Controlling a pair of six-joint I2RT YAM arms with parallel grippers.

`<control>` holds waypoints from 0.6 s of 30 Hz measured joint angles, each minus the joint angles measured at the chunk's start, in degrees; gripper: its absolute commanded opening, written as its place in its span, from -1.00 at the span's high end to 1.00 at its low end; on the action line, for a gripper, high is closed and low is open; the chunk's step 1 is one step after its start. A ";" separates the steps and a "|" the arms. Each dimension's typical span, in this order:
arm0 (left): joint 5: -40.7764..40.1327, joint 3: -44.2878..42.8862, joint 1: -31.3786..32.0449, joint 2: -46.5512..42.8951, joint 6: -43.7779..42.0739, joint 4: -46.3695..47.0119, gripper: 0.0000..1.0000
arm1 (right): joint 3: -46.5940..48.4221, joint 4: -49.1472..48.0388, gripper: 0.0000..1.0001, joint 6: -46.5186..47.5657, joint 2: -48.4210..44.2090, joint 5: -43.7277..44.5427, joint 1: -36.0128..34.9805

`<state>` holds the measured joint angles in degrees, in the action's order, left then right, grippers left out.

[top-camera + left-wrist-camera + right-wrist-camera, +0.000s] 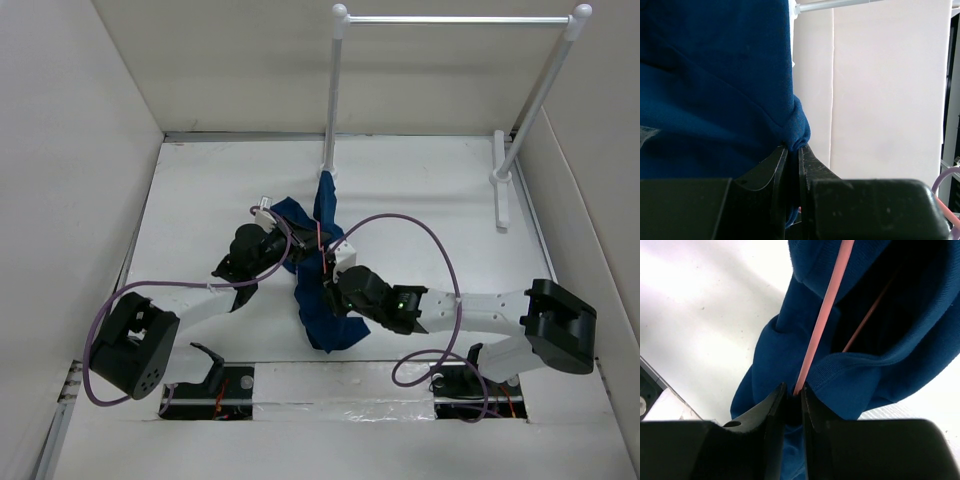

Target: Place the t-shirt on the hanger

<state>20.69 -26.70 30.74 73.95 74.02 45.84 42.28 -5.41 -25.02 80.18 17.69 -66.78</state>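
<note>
Navy t-shirt (325, 315) and hanger (822, 315) held in front of the rack (332, 100).
Left gripper (792, 150) pinches a t-shirt fold; right gripper (794, 392) is part open around the hanger wire (it runs into the cloth).

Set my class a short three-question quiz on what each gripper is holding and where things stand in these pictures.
1. True or false: the right gripper is shut on the hanger.
2. What does the left gripper pinch? A the t-shirt; B the hanger; C nothing.
3. Fill in: the white rack stands at the table's ____ edge (near or far).
Key: 1 false; 2 A; 3 far.
</note>
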 measured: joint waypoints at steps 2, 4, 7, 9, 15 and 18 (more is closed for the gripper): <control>0.02 0.00 0.00 -0.02 0.04 0.28 1.00 | 0.02 -0.02 0.37 0.11 0.00 0.26 0.00; 0.13 0.02 0.02 -0.02 0.26 0.46 1.00 | 0.20 0.04 0.24 0.28 0.00 0.61 0.00; 0.17 0.04 0.02 -0.02 0.50 0.83 1.00 | 0.94 0.07 0.16 0.33 0.11 0.79 0.00; 0.17 0.04 0.02 -0.07 0.63 0.87 1.00 | 1.03 -0.20 0.14 0.28 0.11 0.79 0.00; 0.24 0.04 0.02 -0.74 0.90 0.96 1.00 | 0.98 -0.17 0.10 -0.52 0.72 0.92 0.00; 0.33 0.04 0.02 -0.74 1.03 0.96 1.00 | 0.87 -0.13 0.14 -0.70 0.92 1.46 0.00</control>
<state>21.02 -26.65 30.76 73.21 75.05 46.81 43.16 -5.54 -25.71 81.10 19.16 -66.78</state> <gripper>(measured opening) 0.065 0.449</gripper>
